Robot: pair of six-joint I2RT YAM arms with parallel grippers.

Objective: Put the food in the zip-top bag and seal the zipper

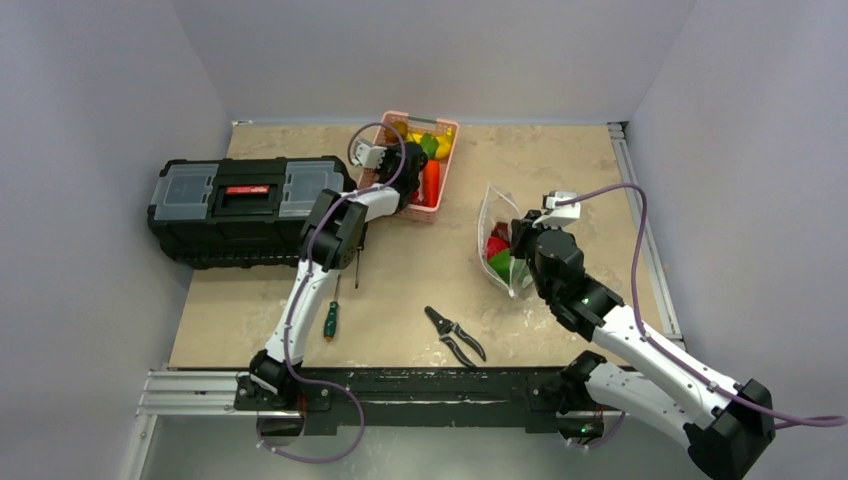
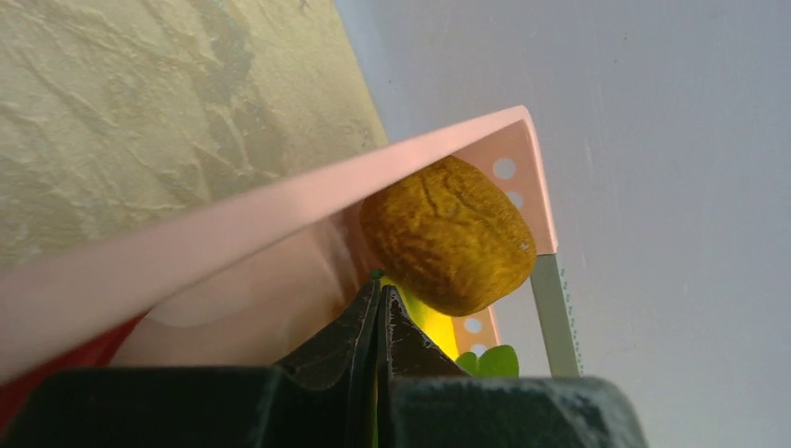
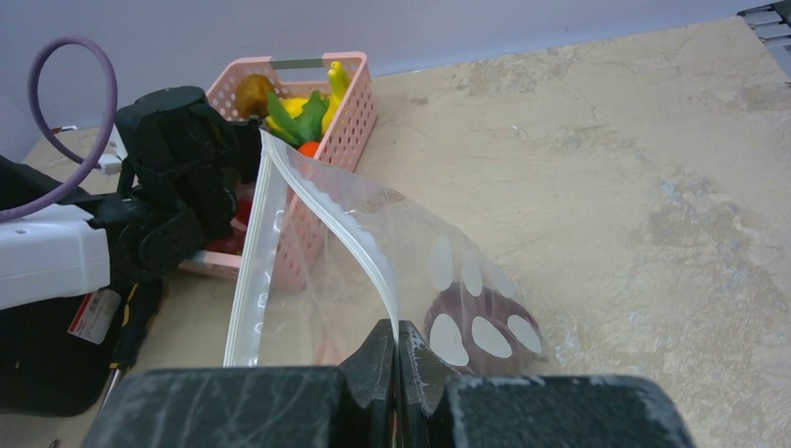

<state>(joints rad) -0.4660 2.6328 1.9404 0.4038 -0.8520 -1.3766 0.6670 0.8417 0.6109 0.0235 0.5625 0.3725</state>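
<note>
My left gripper is down inside the pink basket, jaws shut, tips against a yellow-green piece of food below a brown rough fruit. A green speck sits at the tips; whether it is pinched does not show. A yellow banana and green leaves also lie in the basket. My right gripper is shut on the pale zipper of the zip-top bag, holding its mouth open toward the basket. Inside the bag lie a maroon fruit, a red piece and a green one.
A black toolbox stands at the left. A green-handled screwdriver, a dark one and pliers lie near the front. An orange carrot rests in the basket. Walls enclose the table.
</note>
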